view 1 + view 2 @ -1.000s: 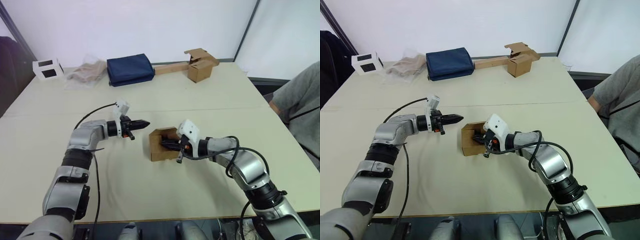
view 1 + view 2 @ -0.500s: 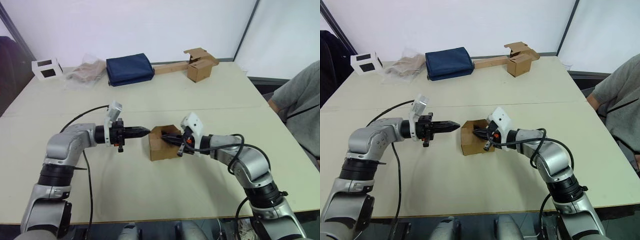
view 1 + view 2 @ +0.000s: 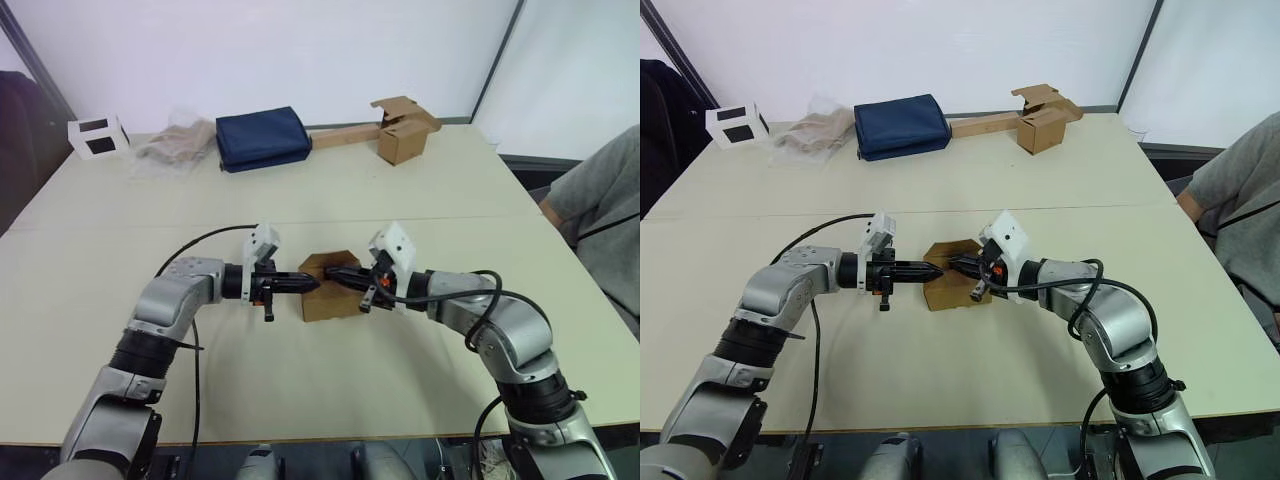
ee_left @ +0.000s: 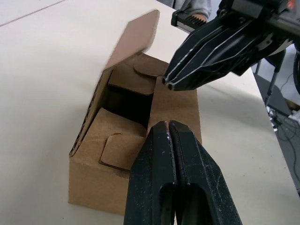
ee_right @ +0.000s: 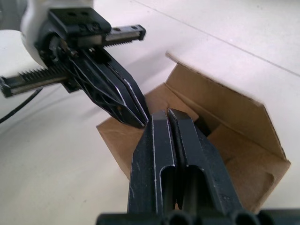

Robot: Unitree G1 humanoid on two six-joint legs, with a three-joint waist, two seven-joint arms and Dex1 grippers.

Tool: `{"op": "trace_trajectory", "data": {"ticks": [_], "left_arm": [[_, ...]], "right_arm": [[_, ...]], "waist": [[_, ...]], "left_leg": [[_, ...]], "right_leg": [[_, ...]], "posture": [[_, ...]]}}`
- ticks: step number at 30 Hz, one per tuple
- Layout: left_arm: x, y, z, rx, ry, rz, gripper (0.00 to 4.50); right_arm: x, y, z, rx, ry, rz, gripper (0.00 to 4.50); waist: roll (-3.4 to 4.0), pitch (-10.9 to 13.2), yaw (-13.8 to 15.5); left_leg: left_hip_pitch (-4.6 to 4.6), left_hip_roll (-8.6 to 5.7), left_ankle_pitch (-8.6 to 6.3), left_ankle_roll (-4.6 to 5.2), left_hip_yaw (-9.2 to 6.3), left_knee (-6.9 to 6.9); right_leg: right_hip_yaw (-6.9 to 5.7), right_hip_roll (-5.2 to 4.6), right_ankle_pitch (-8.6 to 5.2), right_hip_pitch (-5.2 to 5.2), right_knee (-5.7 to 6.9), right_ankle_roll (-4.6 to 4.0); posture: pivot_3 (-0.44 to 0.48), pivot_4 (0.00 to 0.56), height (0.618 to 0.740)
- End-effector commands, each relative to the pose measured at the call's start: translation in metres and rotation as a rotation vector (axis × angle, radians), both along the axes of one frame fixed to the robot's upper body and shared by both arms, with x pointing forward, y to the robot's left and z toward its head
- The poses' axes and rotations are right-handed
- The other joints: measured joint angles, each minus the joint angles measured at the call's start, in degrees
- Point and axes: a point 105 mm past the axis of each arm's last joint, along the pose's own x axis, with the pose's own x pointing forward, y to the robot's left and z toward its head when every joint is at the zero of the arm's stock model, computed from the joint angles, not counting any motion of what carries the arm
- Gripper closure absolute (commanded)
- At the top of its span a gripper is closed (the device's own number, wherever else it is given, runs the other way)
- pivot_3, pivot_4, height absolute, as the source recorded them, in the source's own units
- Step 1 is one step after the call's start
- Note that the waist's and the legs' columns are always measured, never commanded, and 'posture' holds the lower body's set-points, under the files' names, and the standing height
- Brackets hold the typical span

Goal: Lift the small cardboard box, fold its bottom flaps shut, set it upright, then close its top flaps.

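Left eye view: small cardboard box sits on the table at mid-front, between the two grippers, its open end turned up and toward the far side. Left gripper comes in from the robot's left w/ fingers pressed together, nothing held, tips at the box's left upper edge. Right gripper comes in from the right, fingers likewise closed on nothing, tips over the box's open top just beside the left one's tips. Left wrist view: box interior is visible w/ flaps partly folded inward, one larger flap standing up and tilted outward; a narrow panel runs between the two grippers' tips, and whether either tip actually touches the cardboard can't be told. Right wrist view: same meeting of tips above the box rim, the tall flap on the far side. Which flaps are top vs. bottom can't be told. At the table's far edge: white box w/ dark windows, crumpled clear bag, navy pouch, and a second brown box joined to a long cardboard strip. A person's grey sleeve shows at the right edge.
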Motion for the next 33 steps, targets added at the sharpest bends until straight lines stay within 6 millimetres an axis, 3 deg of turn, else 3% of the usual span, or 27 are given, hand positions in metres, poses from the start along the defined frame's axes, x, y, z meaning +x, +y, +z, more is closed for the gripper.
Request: {"op": "trace_trajectory", "data": {"ticks": [1, 4, 8, 11, 17, 26, 30, 33], "left_arm": [[0.000, -0.001, 0.006, 0.005, -0.022, -0.007, 4.45], [-0.001, 0.000, 0.008, 0.001, -0.026, -0.007, 4.45], [-0.004, 0.000, 0.009, -0.005, -0.027, -0.009, 4.45], [-0.006, 0.001, 0.010, -0.010, -0.025, -0.008, 4.45], [-0.007, 0.003, 0.010, -0.009, -0.031, 0.002, 4.45], [-0.008, 0.019, 0.014, 0.003, -0.039, 0.033, 4.45], [0.000, 0.026, 0.029, -0.025, -0.067, 0.057, 4.45], [0.009, 0.018, 0.038, -0.056, -0.088, 0.062, 4.45]], "right_arm": [[-0.004, -0.007, 0.057, 0.105, -0.151, 0.019, 4.50], [0.003, -0.010, 0.080, 0.150, -0.187, 0.014, 4.50], [0.020, -0.010, 0.083, 0.134, -0.191, -0.012, 4.50], [0.041, 0.000, 0.059, 0.017, -0.156, -0.018, 4.50], [0.040, 0.006, 0.012, -0.106, -0.078, 0.049, 4.50], [0.027, -0.004, -0.019, -0.170, -0.015, 0.061, 4.50], [0.024, -0.005, -0.021, -0.160, -0.011, 0.045, 4.50], [0.021, -0.004, -0.016, -0.136, -0.017, 0.044, 4.50]], "waist": [[0.00, 0.0, 0.0], [0.00, 0.0, 0.0], [0.00, 0.0, 0.0], [0.00, 0.0, -0.2], [0.00, 0.0, -0.1], [0.00, 0.0, -0.1], [0.00, 0.0, -0.1], [0.00, 0.0, 0.2]], "left_leg": [[0.00, 0.00, 0.00, 0.00, 0.00, 0.01], [0.01, 0.00, 0.00, 0.00, 0.00, 0.01], [0.01, 0.01, 0.00, 0.00, -0.01, -0.04], [0.02, 0.00, 0.00, 0.00, 0.03, -0.01], [-0.06, 0.00, 0.00, 0.00, 0.02, -0.07], [-0.06, 0.00, 0.00, 0.00, 0.00, -0.03], [-0.04, 0.01, 0.00, 0.00, 0.00, -0.03], [-0.04, 0.00, 0.00, 0.00, 0.01, -0.02]], "right_leg": [[0.00, -0.01, 0.00, 0.00, 0.00, 0.00], [-0.01, 0.00, 0.00, 0.01, 0.01, 0.00], [-0.01, 0.01, 0.00, 0.01, -0.02, 0.00], [0.01, 0.00, 0.00, 0.01, 0.00, 0.00], [0.00, -0.01, 0.00, -0.07, -0.09, -0.01], [-0.01, -0.02, 0.00, -0.06, -0.08, 0.00], [-0.01, 0.00, 0.00, -0.05, -0.06, 0.00], [-0.01, -0.01, 0.00, -0.03, -0.06, 0.00]], "posture": [[0.000, 0.150, 0.740], [0.000, 0.150, 0.740], [0.000, 0.150, 0.740], [0.000, 0.150, 0.740], [0.000, 0.150, 0.740], [0.000, 0.150, 0.740], [0.000, 0.150, 0.740], [0.000, 0.150, 0.740]]}}
